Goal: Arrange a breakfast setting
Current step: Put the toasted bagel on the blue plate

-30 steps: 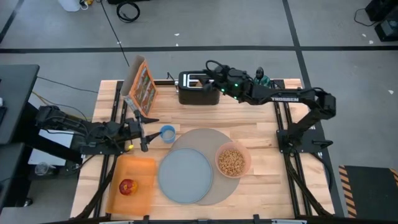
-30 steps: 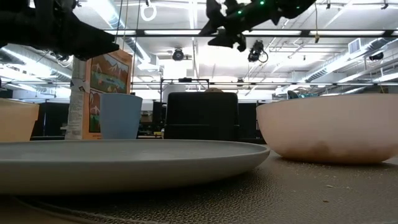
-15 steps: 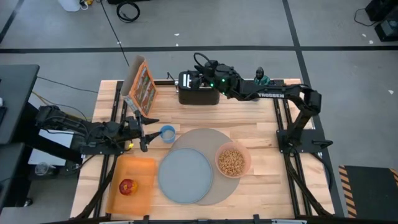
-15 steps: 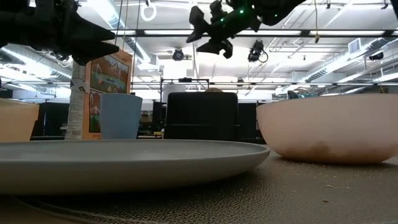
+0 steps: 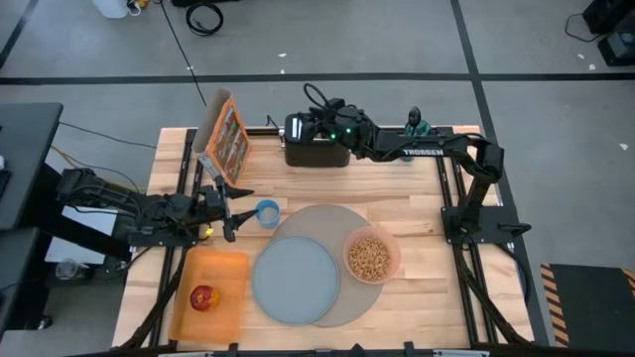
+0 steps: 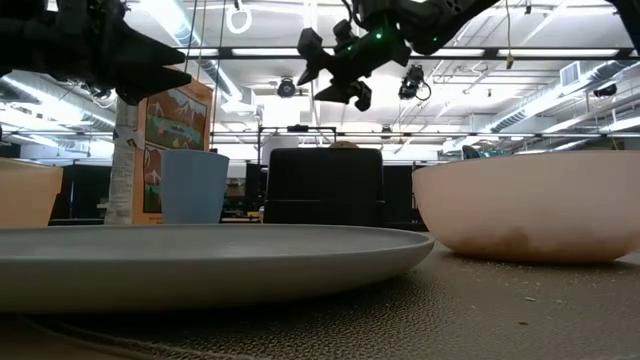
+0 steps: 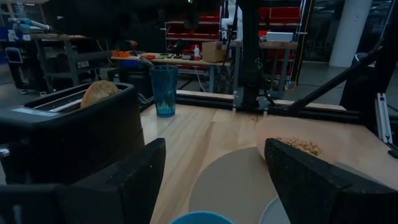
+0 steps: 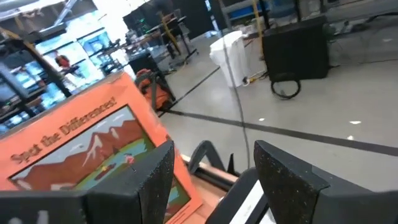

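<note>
A toasted bagel (image 7: pixel 99 92) sticks up out of the slot of the black toaster (image 5: pixel 316 142) at the table's far edge. My right gripper (image 5: pixel 310 121) hovers open above the toaster, seen high up in the low view (image 6: pixel 332 68). The blue-grey plate (image 5: pixel 295 279) and the pink bowl of cereal (image 5: pixel 371 256) rest on the round grey mat (image 5: pixel 332 248). A red apple (image 5: pixel 203 297) lies on the orange board (image 5: pixel 210 293). My left gripper (image 5: pixel 236 212) waits open at the left, its fingers level and pointing at a small blue cup (image 5: pixel 267 212).
A cereal box (image 5: pixel 226 139) stands upright at the far left, close beside the toaster. A teal glass (image 7: pixel 164 90) stands near the far right edge. Bare wood lies between the toaster and the mat.
My right gripper has travelled toward the table's left edge along the far side, staying over the toaster. It has sunk a little and rolled about its own axis, and its fingers have stayed apart.
</note>
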Tool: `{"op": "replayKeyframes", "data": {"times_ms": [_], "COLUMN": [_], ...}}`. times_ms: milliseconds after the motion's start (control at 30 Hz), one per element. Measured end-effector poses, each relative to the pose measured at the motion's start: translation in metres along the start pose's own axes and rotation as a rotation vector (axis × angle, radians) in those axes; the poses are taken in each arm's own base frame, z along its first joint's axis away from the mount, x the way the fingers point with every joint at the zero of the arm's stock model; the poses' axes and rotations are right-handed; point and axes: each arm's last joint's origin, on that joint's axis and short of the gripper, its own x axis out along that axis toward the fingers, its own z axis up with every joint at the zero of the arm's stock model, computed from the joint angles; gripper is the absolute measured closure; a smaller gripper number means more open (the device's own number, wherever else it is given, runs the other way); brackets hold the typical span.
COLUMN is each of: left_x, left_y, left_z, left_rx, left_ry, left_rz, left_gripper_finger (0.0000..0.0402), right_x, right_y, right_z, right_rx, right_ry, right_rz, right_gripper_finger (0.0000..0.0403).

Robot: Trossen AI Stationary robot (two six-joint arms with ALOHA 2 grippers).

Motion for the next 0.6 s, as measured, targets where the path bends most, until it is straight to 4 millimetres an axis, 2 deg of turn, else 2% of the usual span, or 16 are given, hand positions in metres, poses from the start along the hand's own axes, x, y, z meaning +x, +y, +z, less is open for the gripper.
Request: {"op": "replayKeyframes", "data": {"times_ms": [600], "left_x": [0.0000], "left_y": [0.0000], "left_z": [0.0002], "left_rx": [0.001], "left_ry": [-0.001], "left_rz": [0.000], "left_gripper_finger": [0.0120], "right_x": [0.0002], "right_y": [0.0023], "right_z": [0.0016], "right_rx": [-0.082], "right_ry": [-0.007], "right_rz": [0.055], "right_gripper_finger": [0.0182]}}
